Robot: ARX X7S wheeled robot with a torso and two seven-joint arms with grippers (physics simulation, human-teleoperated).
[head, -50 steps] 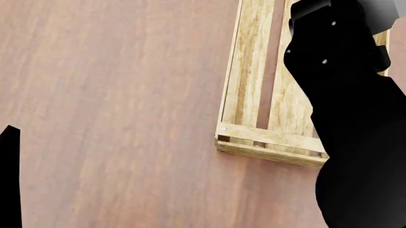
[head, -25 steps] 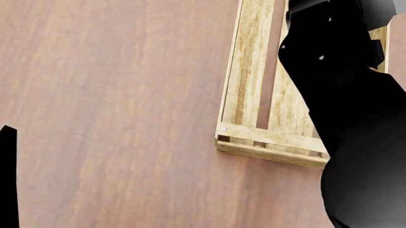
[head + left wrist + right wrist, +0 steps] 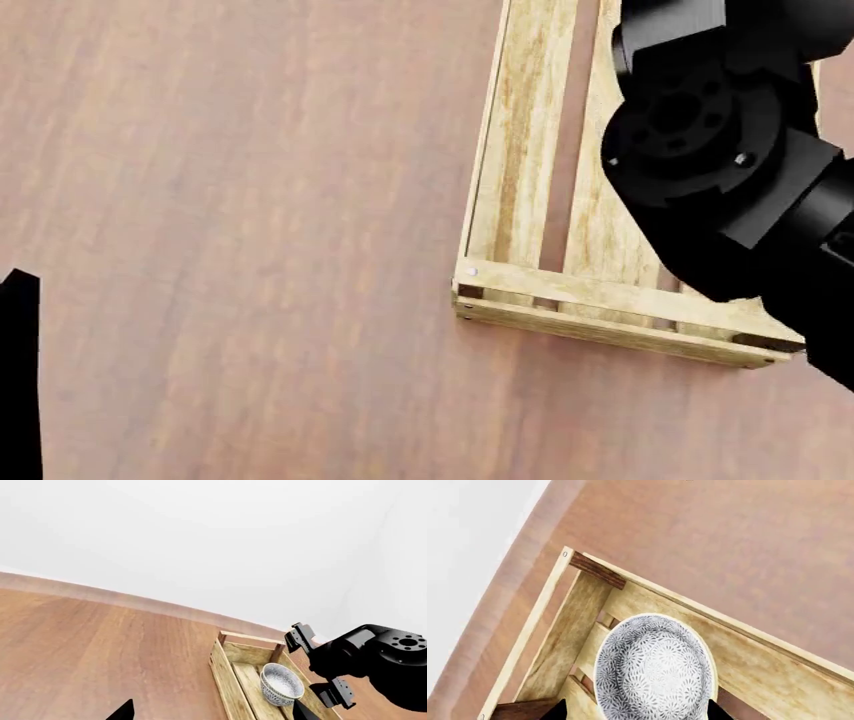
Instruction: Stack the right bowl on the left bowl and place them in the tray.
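While the bowl [image 3: 654, 667] sits in the tray [image 3: 747, 640], the right gripper's jaws stay open.

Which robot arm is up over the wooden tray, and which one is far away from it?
The right arm hangs over the tray, where the patterned bowl sits. The left arm only peeks in at the table's left side.

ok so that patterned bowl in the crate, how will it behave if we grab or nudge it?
The bowl looks like rigid glazed ceramic, so probably stiff, slick and chip-prone. It sits upright on the slatted crate floor with a rounded wall over a narrower base, so an off-centre push may rock it. The plank gaps could catch its foot when slid.
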